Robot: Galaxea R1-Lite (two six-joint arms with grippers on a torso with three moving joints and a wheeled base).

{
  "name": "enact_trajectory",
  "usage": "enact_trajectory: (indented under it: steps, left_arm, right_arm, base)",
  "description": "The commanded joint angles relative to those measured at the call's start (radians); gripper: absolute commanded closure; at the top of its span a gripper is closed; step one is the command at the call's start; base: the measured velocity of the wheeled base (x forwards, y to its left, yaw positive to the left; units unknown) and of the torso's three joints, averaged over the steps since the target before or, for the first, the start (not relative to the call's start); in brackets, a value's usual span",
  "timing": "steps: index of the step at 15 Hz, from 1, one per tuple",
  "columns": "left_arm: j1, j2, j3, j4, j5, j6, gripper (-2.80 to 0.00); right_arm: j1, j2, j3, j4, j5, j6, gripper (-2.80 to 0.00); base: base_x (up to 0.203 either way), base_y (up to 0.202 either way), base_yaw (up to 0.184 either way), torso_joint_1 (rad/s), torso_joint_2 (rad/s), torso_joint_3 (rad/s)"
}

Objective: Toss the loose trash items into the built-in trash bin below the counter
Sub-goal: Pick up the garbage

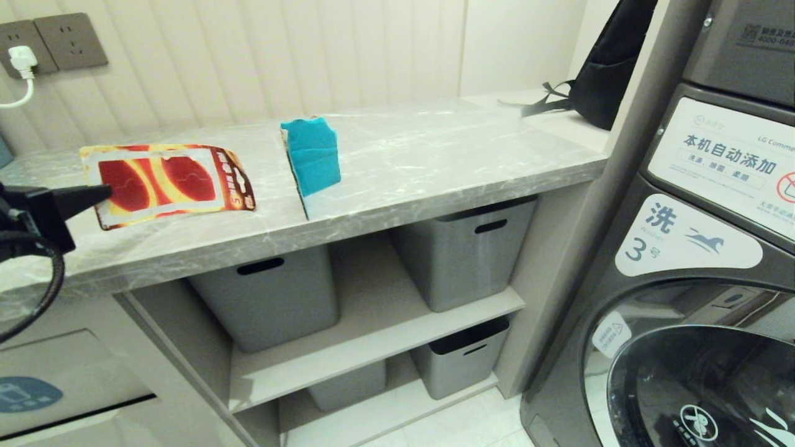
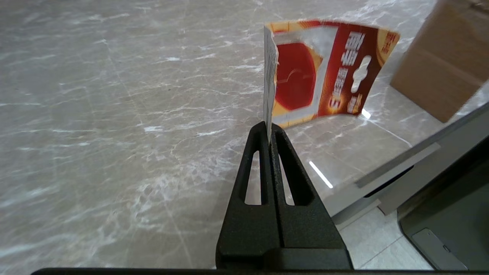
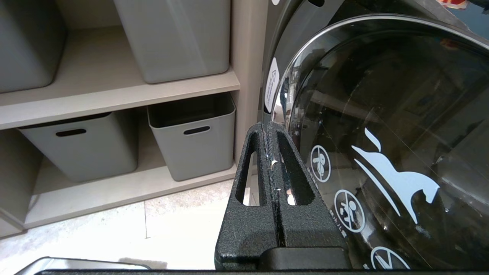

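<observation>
This is a laundry room, and a shared or commercial one by the look of it. On the right stands a big front-loading washing machine (image 1: 695, 298) with a dark glass door, a numbered label, printed Chinese instructions and round warning symbols on the glass. Left of it runs a grey marble-patterned counter (image 1: 435, 161), with open beige shelves below holding grey plastic storage bins (image 1: 463, 254) with handle slots. At the near left, a beige cabinet flap (image 1: 56, 379) carries a blue trash-can sticker. Wall sockets (image 1: 53, 43) sit at the far left on a ribbed cream wall, with a white plug in one.
</observation>
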Motion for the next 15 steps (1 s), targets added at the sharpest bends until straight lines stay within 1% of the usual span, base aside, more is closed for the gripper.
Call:
enact_trajectory:
  steps: [1,3,7,10,11,13,15]
  left_arm:
    - [0.015,-0.087,0.039,-0.002,-0.001,0.001,0.00]
    - [0.036,-0.115,0.072,-0.003,-0.001,0.000,0.00]
    - [0.050,-0.109,0.071,-0.004,-0.001,0.000,0.00]
    - [0.063,-0.048,0.075,-0.004,-0.001,0.000,0.00]
    - [0.074,-0.034,0.074,-0.004,-0.002,-0.007,0.00]
    - [0.074,0.001,0.062,-0.005,-0.003,-0.031,0.00]
    - [0.074,0.063,0.037,-0.024,-0.003,-0.033,0.00]
  right_arm:
    - [0.000,-0.002,0.000,0.000,0.001,-0.001,0.00]
    - [0.000,-0.002,0.000,0.000,0.001,-0.001,0.00]
    - [0.000,-0.002,0.000,0.000,0.001,-0.001,0.00]
    - [0.000,-0.002,0.000,0.000,0.001,-0.001,0.00]
    - [0.000,-0.002,0.000,0.000,0.001,-0.001,0.00]
    - [0.000,-0.002,0.000,0.000,0.001,-0.001,0.00]
    - [0.000,-0.002,0.000,0.000,0.001,-0.001,0.00]
  base:
    - [0.000,0.000,0.000,0.000,0.00,0.000]
    - [0.000,0.000,0.000,0.000,0.00,0.000]
    - [0.000,0.000,0.000,0.000,0.00,0.000]
    - [0.000,0.000,0.000,0.000,0.00,0.000]
    - [0.000,0.000,0.000,0.000,0.00,0.000]
    - [0.000,0.000,0.000,0.000,0.00,0.000]
    - [0.000,0.000,0.000,0.000,0.00,0.000]
